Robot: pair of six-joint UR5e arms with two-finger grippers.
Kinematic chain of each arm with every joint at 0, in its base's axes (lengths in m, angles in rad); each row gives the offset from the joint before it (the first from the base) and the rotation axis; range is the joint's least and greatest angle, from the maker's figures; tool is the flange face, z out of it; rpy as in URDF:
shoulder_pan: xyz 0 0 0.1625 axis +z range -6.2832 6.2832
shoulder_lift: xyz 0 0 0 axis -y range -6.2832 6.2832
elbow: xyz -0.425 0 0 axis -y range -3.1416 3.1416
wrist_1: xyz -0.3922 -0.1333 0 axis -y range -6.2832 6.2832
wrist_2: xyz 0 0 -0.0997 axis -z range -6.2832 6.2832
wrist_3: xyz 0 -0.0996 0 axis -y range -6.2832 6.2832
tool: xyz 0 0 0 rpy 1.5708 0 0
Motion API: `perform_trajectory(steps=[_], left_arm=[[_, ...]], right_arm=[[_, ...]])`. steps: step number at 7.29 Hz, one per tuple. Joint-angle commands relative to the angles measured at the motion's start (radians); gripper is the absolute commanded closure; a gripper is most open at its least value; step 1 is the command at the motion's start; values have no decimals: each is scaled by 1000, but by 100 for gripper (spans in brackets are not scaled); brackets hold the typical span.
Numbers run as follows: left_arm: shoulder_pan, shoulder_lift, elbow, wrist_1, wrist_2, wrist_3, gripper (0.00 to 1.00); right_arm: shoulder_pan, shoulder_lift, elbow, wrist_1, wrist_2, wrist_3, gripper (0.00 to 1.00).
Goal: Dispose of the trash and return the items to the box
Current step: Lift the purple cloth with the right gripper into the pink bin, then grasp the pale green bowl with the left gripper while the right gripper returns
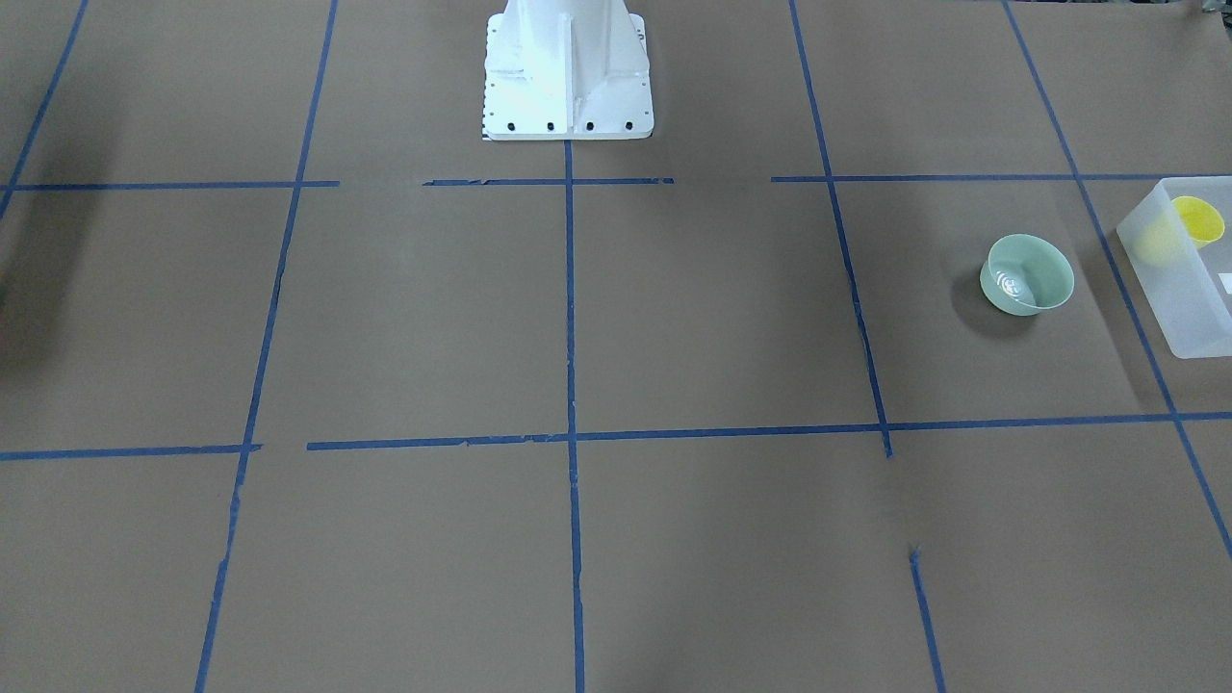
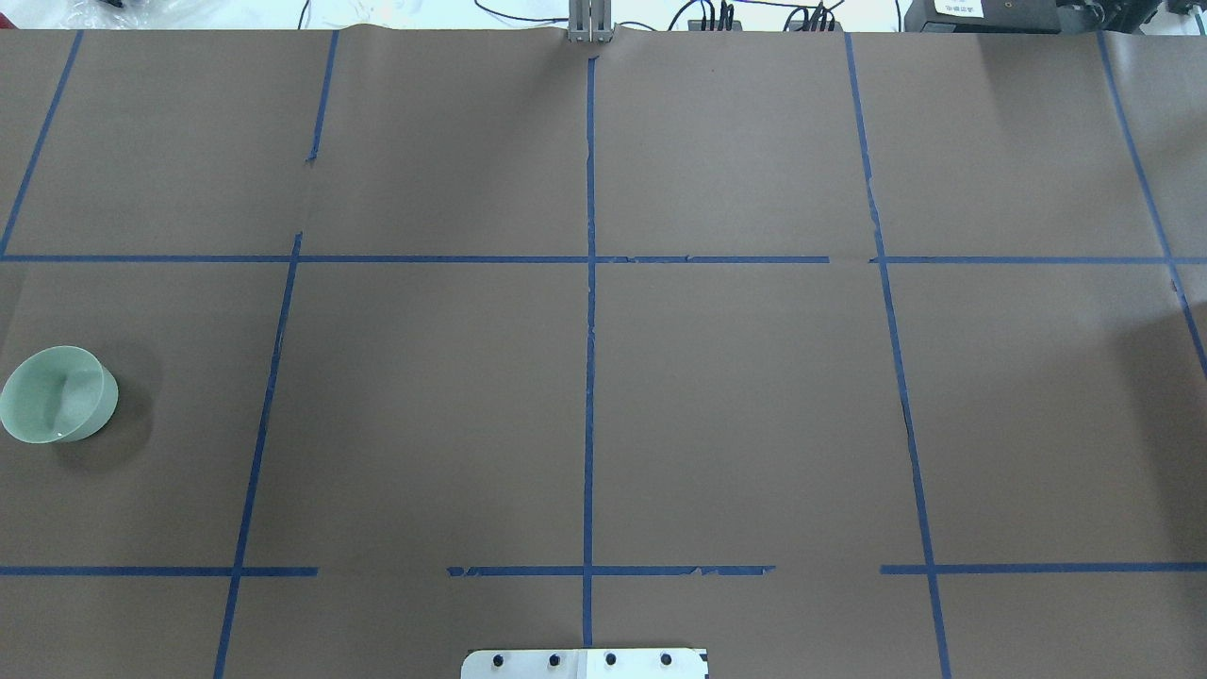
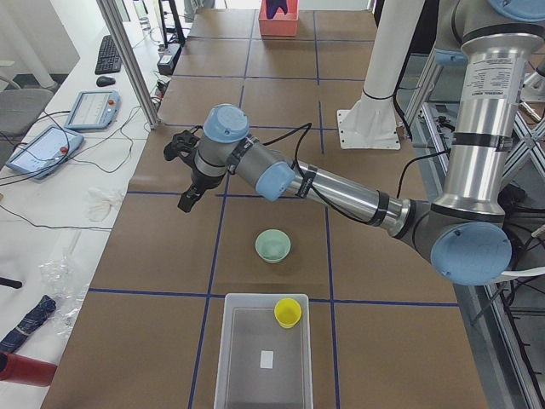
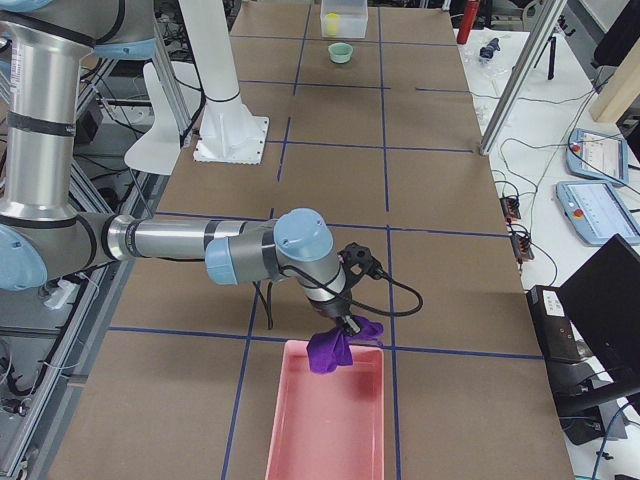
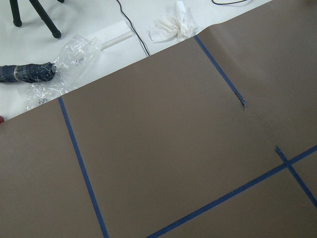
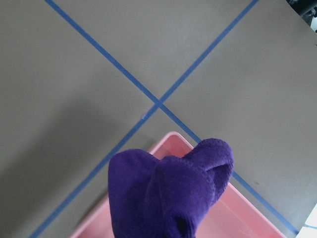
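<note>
The mint-green bowl [image 1: 1027,274] stands upright on the brown table and also shows in the overhead view [image 2: 58,393]. Beside it is the frosted-white box [image 1: 1179,289], and the yellow cup [image 1: 1198,219] lies inside it. My left gripper [image 3: 184,203] hovers over the table, well past the bowl [image 3: 272,245]. I cannot tell whether it is open or shut. My right gripper [image 4: 347,322] is at the table's other end. It holds a bunched purple cloth [image 6: 168,193] over the near edge of a pink tray [image 6: 237,220]. The cloth hides its fingers.
The white robot base [image 1: 568,72] stands at the middle of the robot's side. Blue tape lines grid the brown paper. Beyond the table's operator-side edge lie crumpled tissue [image 5: 171,26], clear plastic wrap [image 5: 69,64] and cables. Tablets sit on a side desk [image 3: 51,136].
</note>
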Motion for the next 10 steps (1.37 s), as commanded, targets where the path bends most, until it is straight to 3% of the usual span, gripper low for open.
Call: perform_trajectory(steps=[1, 3, 5, 6, 7, 8, 10], left_arm=[[68, -32, 9, -4, 42, -67, 0], [72, -32, 6, -5, 42, -99, 0], [76, -7, 8, -7, 44, -99, 0], [85, 72, 9, -65, 44, -99, 0], [125, 176, 17, -216, 57, -169, 0], [232, 256, 43, -398, 162, -355, 0], [379, 280, 220, -716, 244, -554, 6]], right_arm=[[88, 7, -108, -47, -18, -104, 1], [-55, 1, 17, 15, 101, 476, 0], [-259, -6, 65, 196, 102, 800, 0], [-379, -2, 102, 265, 85, 999, 0], [-507, 4, 160, 299, 6, 1171, 0], [-600, 7, 230, 301, -31, 1282, 0], [-648, 8, 260, 301, -49, 1314, 0]])
